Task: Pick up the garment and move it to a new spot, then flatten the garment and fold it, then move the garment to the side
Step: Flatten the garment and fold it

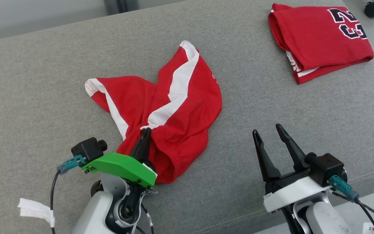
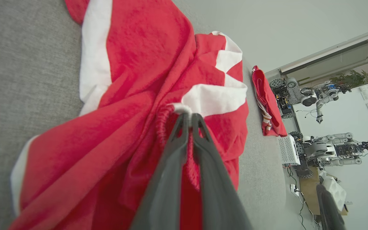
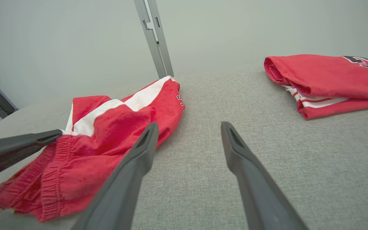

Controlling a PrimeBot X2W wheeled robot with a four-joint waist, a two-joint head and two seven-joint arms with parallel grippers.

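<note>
I saw my left gripper point(image 1: 145, 131) pressed together on the gathered waistband of the crumpled red-and-white cloth shorts point(image 1: 180, 107). They lay mid-way on the grey woven cushion point(image 1: 44, 81), legs fanning away from the fingers toward the far side. My right gripper point(image 1: 267, 129) hung spread and empty, off to the shorts' right. I judged the lift belonged to the left arm, drawing along that near-to-far axis.

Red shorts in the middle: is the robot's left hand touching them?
Touching. The left wrist view shows the left hand pinched shut on the red shorts, with waistband cloth caught in its grip.
</note>
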